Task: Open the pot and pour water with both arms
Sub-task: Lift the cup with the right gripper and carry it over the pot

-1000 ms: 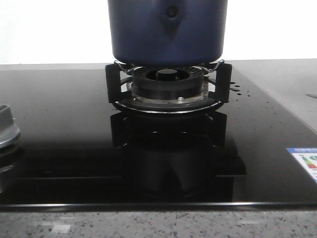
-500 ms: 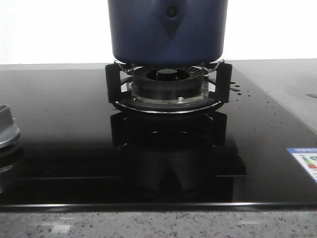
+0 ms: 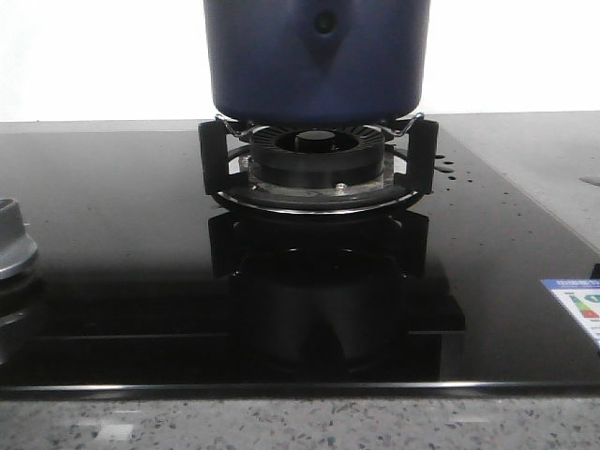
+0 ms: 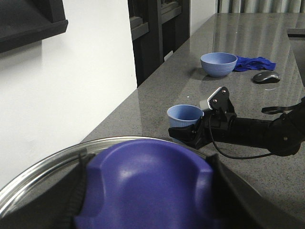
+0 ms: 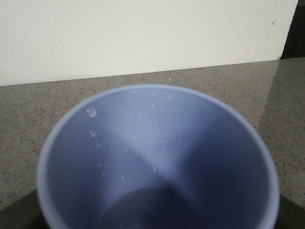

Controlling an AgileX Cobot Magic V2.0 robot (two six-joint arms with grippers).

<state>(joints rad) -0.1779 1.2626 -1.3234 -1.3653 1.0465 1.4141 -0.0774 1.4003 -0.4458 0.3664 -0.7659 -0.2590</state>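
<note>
Front view: the pot (image 3: 317, 61), dark navy with a pointed handle mount and one rivet, stands on the black burner ring (image 3: 317, 167) of the glossy black cooktop (image 3: 122, 244). A silver knob (image 3: 11, 246) lies far to the left of the burner, and an energy label (image 3: 577, 307) far to the right of it.

Left wrist view: a blue lid knob (image 4: 147, 188) on a steel-rimmed lid (image 4: 45, 164) fills the foreground; the left gripper's fingers are closed on the knob. Beyond the lid, the right gripper (image 4: 198, 131) grips a light blue cup (image 4: 185, 115) on the grey countertop (image 4: 267, 176). Farther beyond the cup sit a blue bowl (image 4: 218, 64), a blue cloth (image 4: 255, 62) and a computer mouse (image 4: 266, 77).

Right wrist view: the cup (image 5: 159, 162) shows water droplets on its inner wall.
</note>
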